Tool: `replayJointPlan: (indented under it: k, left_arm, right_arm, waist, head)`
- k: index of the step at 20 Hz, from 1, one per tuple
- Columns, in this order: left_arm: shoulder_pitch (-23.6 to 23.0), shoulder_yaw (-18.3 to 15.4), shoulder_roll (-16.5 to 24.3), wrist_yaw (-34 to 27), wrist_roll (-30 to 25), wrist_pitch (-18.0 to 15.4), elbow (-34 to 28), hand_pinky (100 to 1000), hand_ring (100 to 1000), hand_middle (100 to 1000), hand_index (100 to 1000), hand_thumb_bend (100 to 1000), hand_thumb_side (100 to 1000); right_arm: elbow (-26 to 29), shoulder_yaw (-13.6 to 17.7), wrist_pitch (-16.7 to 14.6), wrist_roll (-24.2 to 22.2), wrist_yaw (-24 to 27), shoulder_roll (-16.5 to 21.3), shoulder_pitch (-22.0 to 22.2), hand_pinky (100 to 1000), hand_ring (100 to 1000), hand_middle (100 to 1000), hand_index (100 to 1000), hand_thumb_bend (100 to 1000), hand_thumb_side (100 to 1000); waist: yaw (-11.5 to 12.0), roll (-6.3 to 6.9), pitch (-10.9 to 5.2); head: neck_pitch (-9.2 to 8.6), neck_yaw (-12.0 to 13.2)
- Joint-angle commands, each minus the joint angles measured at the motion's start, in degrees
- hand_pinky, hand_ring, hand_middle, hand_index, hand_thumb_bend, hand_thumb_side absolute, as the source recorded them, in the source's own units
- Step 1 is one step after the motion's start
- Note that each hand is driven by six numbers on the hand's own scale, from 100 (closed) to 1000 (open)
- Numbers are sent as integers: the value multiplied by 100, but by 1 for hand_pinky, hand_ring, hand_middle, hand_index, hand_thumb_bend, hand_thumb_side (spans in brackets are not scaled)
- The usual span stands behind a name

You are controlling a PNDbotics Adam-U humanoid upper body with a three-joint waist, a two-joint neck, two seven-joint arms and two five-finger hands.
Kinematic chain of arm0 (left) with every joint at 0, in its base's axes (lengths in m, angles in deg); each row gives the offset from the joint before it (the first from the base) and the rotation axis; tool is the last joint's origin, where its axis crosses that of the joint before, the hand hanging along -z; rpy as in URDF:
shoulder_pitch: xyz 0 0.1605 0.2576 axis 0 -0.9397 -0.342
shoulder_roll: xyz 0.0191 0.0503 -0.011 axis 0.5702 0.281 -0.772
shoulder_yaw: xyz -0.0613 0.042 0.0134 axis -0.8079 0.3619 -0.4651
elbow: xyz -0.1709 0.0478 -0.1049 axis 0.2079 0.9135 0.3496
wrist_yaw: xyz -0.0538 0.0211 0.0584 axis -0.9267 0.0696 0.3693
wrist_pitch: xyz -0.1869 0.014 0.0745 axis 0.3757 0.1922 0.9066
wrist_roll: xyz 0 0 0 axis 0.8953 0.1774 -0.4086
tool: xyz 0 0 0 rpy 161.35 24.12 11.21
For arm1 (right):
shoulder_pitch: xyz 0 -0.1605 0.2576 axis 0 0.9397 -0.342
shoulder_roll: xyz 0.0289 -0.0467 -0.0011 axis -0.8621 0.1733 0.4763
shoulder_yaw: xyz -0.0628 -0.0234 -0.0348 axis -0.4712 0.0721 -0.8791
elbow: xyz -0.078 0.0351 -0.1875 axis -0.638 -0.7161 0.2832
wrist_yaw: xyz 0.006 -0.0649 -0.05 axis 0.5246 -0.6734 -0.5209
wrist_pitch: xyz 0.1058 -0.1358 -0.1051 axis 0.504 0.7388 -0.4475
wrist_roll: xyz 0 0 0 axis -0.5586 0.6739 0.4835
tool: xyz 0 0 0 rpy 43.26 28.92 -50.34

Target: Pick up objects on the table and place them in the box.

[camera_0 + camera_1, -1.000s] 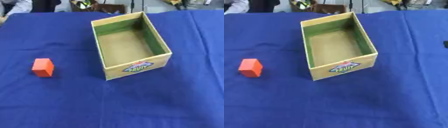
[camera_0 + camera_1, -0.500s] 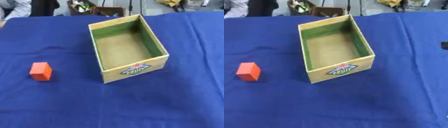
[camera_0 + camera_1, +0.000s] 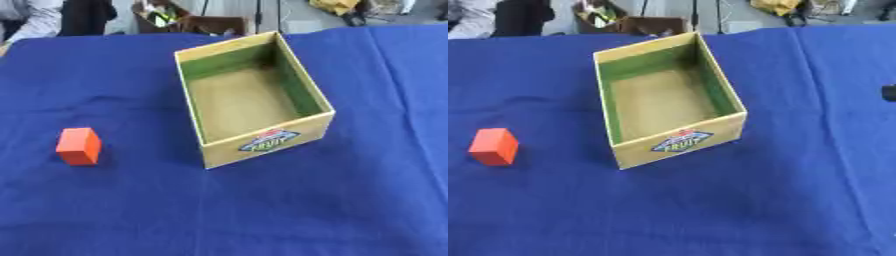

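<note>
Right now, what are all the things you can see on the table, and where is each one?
Block: one, orange, standing on the cloth to the left of the box, apart from it.
Box: one, tan cardboard with green inner walls and a label on its near side, open on top, nothing inside, in the middle of the table.
Tablecloth: one, dark blue, covering the whole table.
Dark thing: one, black, at the right edge of the right eye view; too little shows to say what it is.
Robot's hands: neither shows in either view.
</note>
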Motion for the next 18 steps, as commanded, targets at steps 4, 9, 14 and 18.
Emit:
replayJointPlan:
  k: [4, 9, 14, 18]
  left_arm:
    - [191, 413, 413, 61, -525, -202, 240, 654, 833, 816, 1000, 750, 1000]
    - [314, 681, 485, -85, -815, -203, 180, 662, 834, 809, 1000, 690, 1000]
    - [504, 963, 546, -145, -1000, -101, 164, 682, 845, 821, 1000, 646, 1000]
    - [724, 1241, 602, -201, -1154, -85, 202, 669, 841, 815, 1000, 658, 1000]
  right_arm:
    - [127, -9, -2, -4, -23, 127, -25, 779, 715, 576, 720, 100, 798]
    - [127, -27, -10, -23, -7, 134, -28, 780, 718, 576, 720, 100, 801]
    - [127, -47, -13, -45, 7, 134, -23, 781, 719, 576, 721, 100, 801]
    - [127, -65, -24, -68, 25, 140, -27, 782, 720, 576, 721, 100, 803]
  waist:
    - [3, -9, -73]
    - [2, -17, -80]
    - [4, -24, -92]
    - [-11, -27, -100]
  head:
    - [-42, 76]
    - [-51, 137]
    - [-66, 175]
    - [-63, 205]
